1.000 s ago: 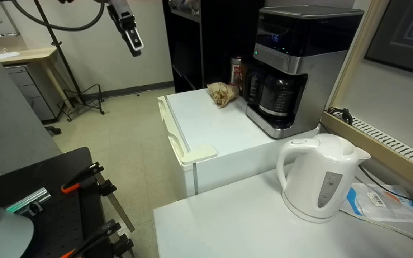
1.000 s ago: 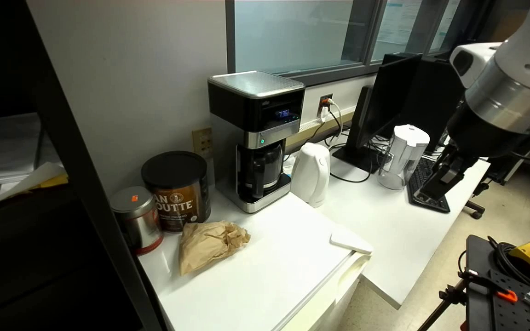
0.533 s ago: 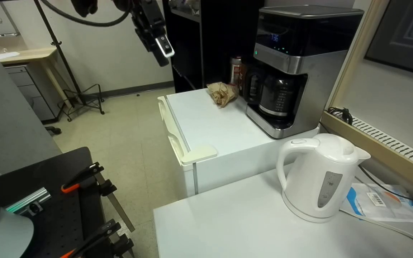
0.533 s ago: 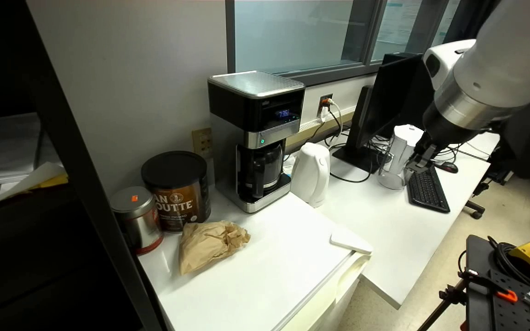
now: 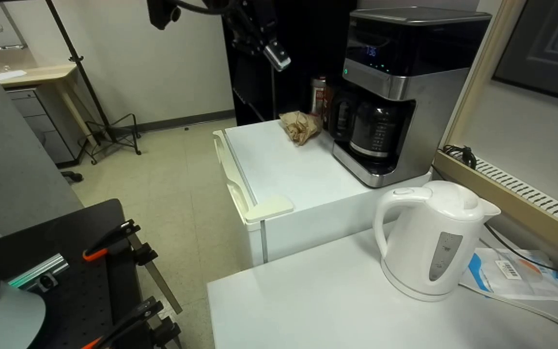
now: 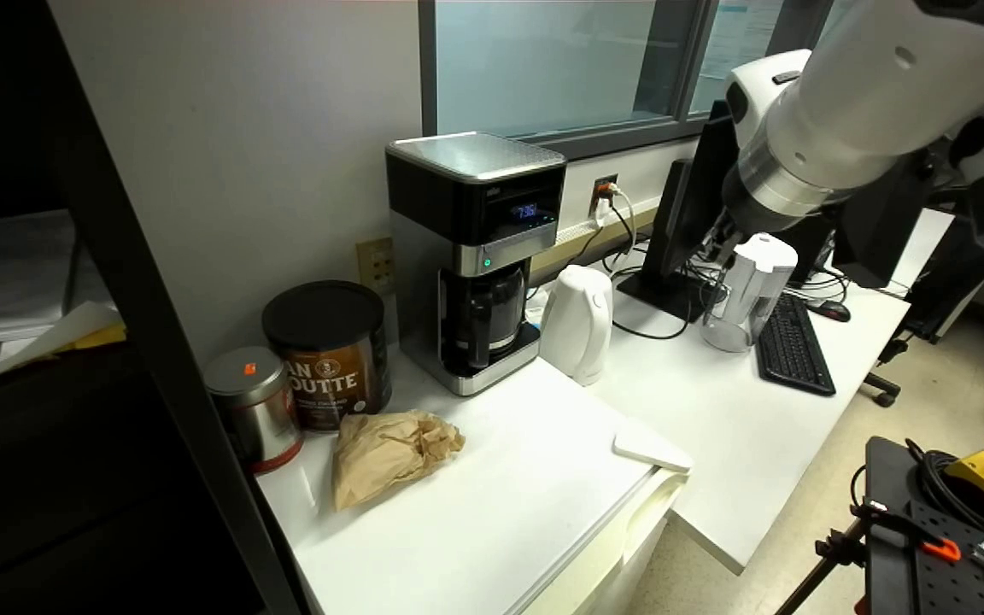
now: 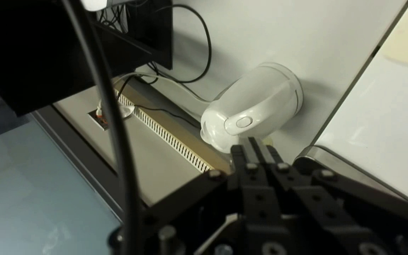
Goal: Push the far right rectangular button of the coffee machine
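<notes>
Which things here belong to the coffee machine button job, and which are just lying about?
For the job:
boxy black-and-silver coffee machine
target button (too small to make out)
black two-fingered gripper

Just lying about:
white plastic kettle
crumpled brown paper bag
round brown tub with black lid
silver cylindrical tin with red band
clear pitcher with white lid

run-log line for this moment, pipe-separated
gripper: shut, empty, not touching coffee machine | display: lit | carafe: in place | press: not underway

The back edge of the white table [image 6: 714, 444] meets a grey wall [image 6: 287, 128] with a big window [image 6: 543, 60]. Yellowish floor [image 5: 172, 208] shows past its front corner.
</notes>
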`<state>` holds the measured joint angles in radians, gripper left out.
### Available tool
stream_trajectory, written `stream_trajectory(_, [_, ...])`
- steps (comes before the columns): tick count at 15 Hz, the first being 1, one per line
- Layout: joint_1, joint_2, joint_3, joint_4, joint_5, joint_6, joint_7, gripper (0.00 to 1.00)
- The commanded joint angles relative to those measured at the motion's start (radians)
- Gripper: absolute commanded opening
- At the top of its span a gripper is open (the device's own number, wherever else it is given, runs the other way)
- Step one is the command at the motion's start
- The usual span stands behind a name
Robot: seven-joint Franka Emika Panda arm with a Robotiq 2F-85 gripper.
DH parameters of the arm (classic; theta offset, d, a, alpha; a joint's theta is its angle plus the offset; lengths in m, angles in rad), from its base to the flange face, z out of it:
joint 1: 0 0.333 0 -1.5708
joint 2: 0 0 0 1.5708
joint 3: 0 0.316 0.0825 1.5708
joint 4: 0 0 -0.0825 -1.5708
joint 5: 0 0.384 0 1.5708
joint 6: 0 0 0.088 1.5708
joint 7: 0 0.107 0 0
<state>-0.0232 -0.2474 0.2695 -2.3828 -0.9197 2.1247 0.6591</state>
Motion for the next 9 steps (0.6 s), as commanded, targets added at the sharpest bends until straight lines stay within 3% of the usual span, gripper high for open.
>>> stream_trajectory(1, [0.025,0.089,-0.047,0.076,-0.117,0.049,0.059,0.00])
stream_trajectory(9, [0.053,0.269,-0.117,0.241,-0.232,0.098,0.134,0.00])
